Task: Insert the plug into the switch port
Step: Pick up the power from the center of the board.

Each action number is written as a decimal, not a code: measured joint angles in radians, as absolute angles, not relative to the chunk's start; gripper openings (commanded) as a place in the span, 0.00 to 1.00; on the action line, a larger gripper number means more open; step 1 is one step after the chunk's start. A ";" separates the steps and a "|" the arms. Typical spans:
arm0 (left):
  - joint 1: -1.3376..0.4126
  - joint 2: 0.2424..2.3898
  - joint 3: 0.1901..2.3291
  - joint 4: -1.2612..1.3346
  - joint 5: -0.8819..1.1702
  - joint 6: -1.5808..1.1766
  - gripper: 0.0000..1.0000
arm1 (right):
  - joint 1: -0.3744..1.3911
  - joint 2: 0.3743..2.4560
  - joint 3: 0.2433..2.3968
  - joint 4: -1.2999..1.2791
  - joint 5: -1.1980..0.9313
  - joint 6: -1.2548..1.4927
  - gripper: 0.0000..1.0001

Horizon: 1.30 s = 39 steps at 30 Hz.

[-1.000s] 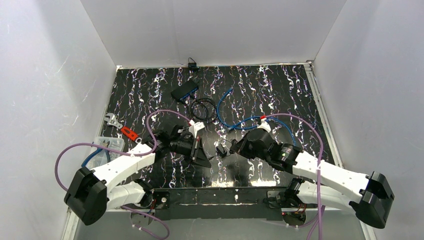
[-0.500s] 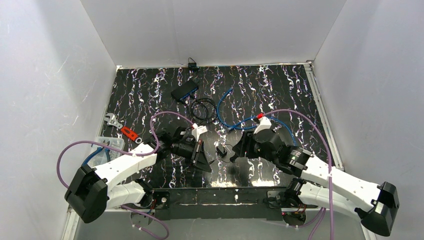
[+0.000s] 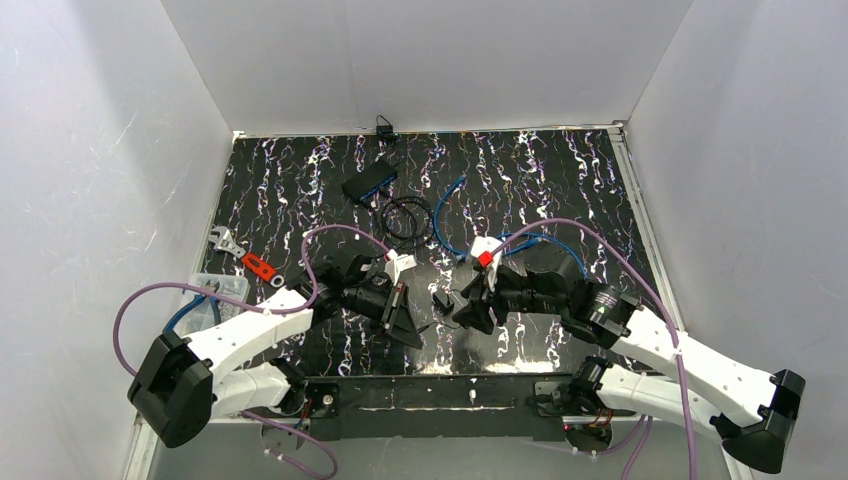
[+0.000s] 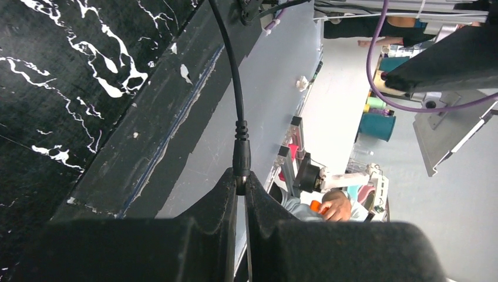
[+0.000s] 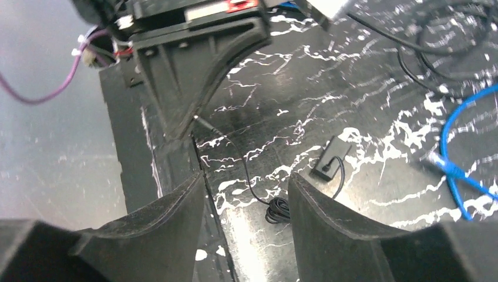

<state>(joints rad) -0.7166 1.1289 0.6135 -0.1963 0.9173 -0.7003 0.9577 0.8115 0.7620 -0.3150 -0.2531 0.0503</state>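
my left pincer [image 4: 241, 194] is pressed together on the plug [image 4: 241, 157], which lies along my fingers. its cable [image 4: 232, 70] runs out past the tips toward the near edge of the table [image 3: 560, 180], and its metal end is hidden between the pads. my right pincer [image 5: 246, 194] stands spread and holds nothing. the switch [image 3: 368, 184] lies well apart on the far side, opposite to where my left fingers point, so i judge i must turn the plug toward it; my left arm is the nearer one.

Wrench [image 3: 224, 243], red tool [image 3: 258, 266] and clear box [image 3: 222, 291] sit at left; a blue cable [image 3: 438, 218] curls mid-table
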 measured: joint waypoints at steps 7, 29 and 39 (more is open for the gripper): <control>-0.717 1.101 0.610 -0.202 0.962 -0.708 0.00 | 0.984 0.820 0.766 -0.317 -0.428 -0.235 0.60; -0.717 1.082 0.595 -0.219 1.033 -0.710 0.00 | 1.157 1.062 0.888 -0.356 -0.474 -0.620 0.48; -0.717 1.081 0.595 -0.219 1.039 -0.710 0.00 | 1.184 1.111 0.889 -0.357 -0.459 -0.663 0.43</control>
<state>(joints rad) -0.7166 1.0808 0.5949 -0.2188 1.0387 -0.7101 1.1841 1.1106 0.8886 -0.3573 -0.4585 -0.6625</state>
